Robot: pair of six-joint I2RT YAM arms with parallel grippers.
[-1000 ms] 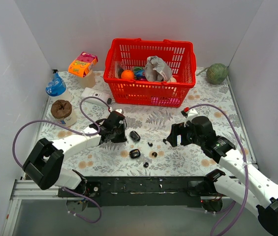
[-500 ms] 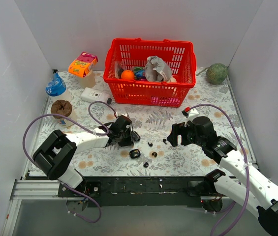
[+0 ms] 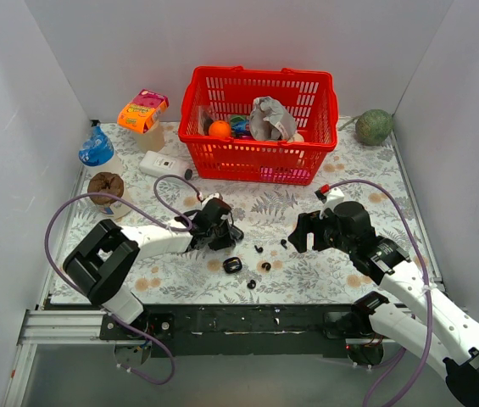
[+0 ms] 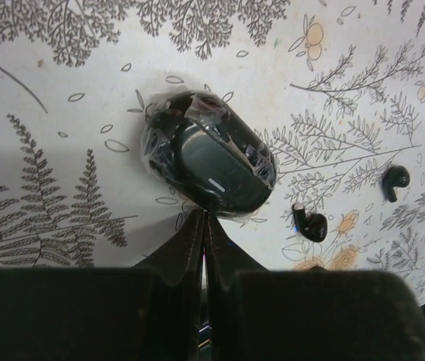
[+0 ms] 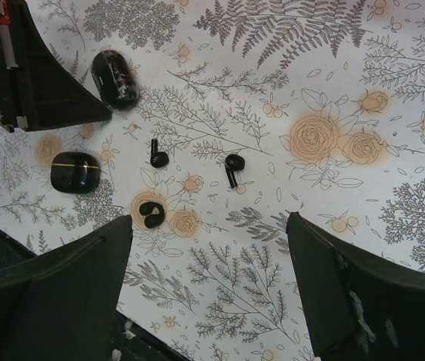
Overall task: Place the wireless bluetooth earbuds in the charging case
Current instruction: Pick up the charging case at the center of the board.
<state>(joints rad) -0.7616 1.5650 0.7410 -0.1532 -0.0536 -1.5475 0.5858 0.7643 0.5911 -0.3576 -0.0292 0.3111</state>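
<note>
4 earbuds (image 5: 231,167) lie outside the charging case (image 5: 75,171); left end effector (image 4: 203,214) pressed together, right end effector (image 5: 208,226) spread.

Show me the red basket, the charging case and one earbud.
red basket (image 3: 247,163): top external view, on its front wall.
charging case (image 3: 232,265): top external view, on the middle of its top.
earbud (image 5: 232,161): right wrist view, on its rounded head.
</note>
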